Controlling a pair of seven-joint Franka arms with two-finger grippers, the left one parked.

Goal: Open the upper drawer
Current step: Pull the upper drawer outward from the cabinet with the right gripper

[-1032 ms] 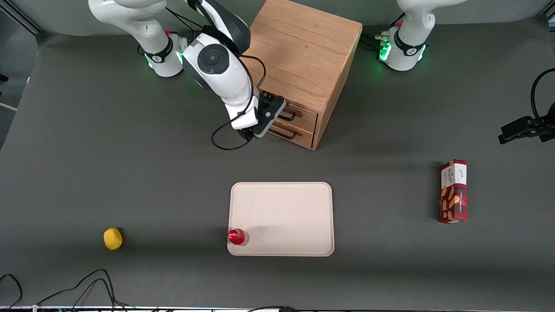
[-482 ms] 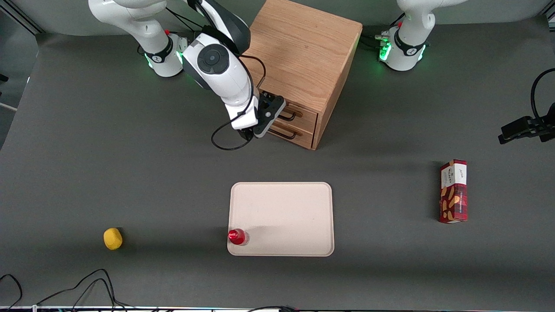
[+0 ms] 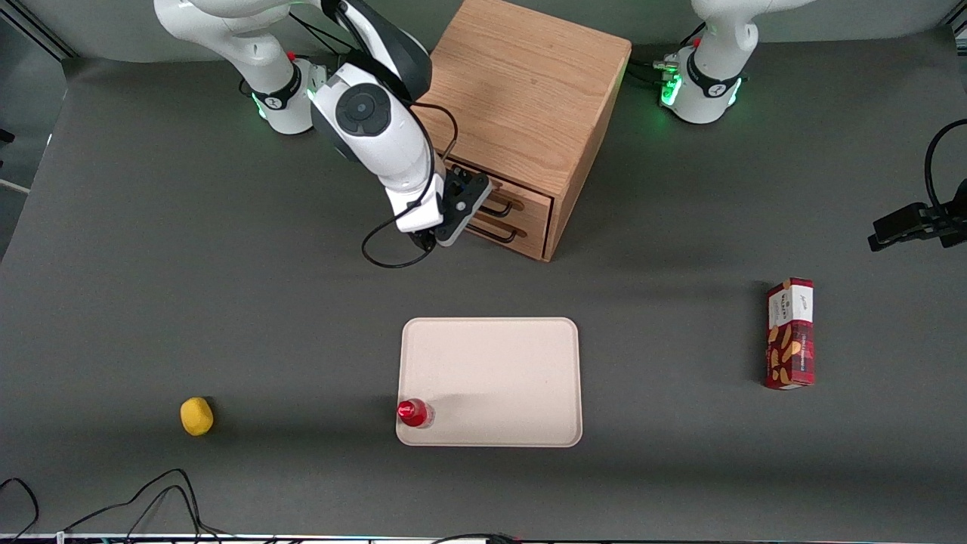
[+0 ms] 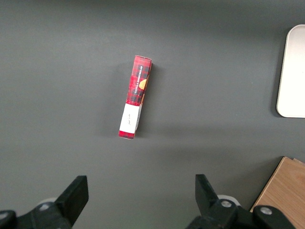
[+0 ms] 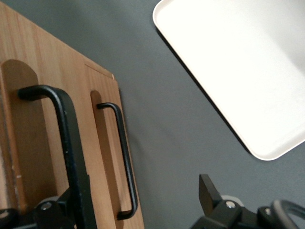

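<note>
- My gripper (image 3: 470,198) is at the front of the cabinet (image 3: 529,106), right against the upper drawer (image 3: 521,198), level with its black handle (image 5: 66,143).
- My jaws are spread: one fingertip sits beside the handle, the other stands well apart from it over bare table, so they are open with nothing clamped.
- The upper drawer is the top one of two in the oak cabinet; the lower drawer (image 3: 514,227) sits just below it with a like handle (image 5: 121,162).
- From the front view I cannot tell whether the upper drawer stands out from the cabinet face.
- The table (image 3: 227,302) is a dark grey matte sheet, with cables (image 3: 136,499) trailing along its edge nearest the front camera.
- A pale tray (image 3: 498,363) lies nearer the front camera than the cabinet; a red-capped bottle (image 3: 413,412) stands on its corner.
- A lemon (image 3: 196,416) lies toward the working arm's end.
- A red box (image 3: 790,333) lies toward the parked arm's end.
</note>
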